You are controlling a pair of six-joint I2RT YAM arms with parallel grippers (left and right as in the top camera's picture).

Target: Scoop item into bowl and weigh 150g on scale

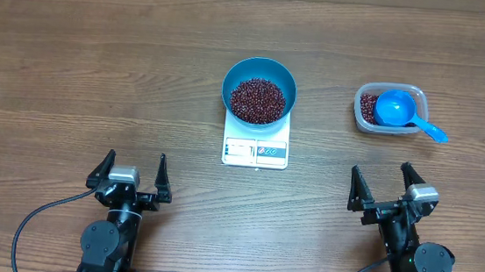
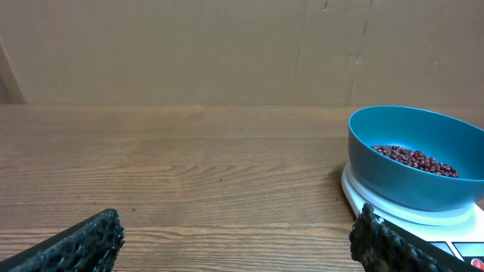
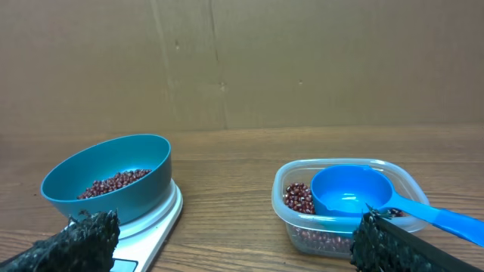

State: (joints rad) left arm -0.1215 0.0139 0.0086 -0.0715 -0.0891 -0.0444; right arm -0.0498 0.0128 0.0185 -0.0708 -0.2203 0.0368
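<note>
The blue bowl [image 1: 260, 91] stands on the white scale [image 1: 255, 149] at the table's middle, holding a heap of dark red-brown beans [image 1: 257, 100]. It also shows in the left wrist view, bowl [image 2: 416, 159] on scale [image 2: 401, 215], and in the right wrist view, bowl [image 3: 106, 177] on scale [image 3: 155, 219]. More beans [image 3: 299, 198] lie in a clear tub. My left gripper [image 1: 129, 174] is open near the front left, empty. My right gripper [image 1: 394, 188] is open at the front right, empty, short of the tub.
A clear plastic tub [image 1: 389, 110] at the back right holds a blue handled scoop [image 1: 401, 111] resting on the beans, its handle pointing right over the rim. A brown cardboard wall [image 2: 227, 45] stands behind the table.
</note>
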